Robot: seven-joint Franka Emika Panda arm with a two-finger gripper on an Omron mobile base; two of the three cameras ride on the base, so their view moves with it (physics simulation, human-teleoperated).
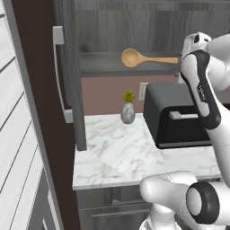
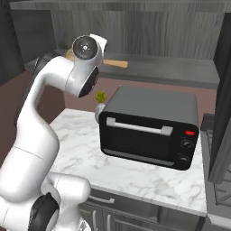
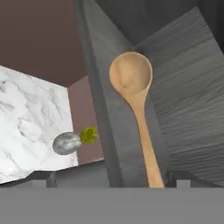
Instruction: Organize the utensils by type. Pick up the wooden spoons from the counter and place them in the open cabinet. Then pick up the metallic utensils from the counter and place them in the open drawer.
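Observation:
The large light-tan wooden spoon lies flat on the grey shelf of the open cabinet, bowl to the left. My gripper is open at the handle's end. Its two fingertips stand wide apart, and the handle passes between them, nearer the right one, without being pinched. In the right base view part of the handle shows behind my hand. The white marble counter lies below. The metallic utensils and the open drawer are out of view.
A black toaster oven stands on the counter under the shelf. A small grey vase with a green plant sits by the back wall. The cabinet door with its silver bar handle hangs open at left.

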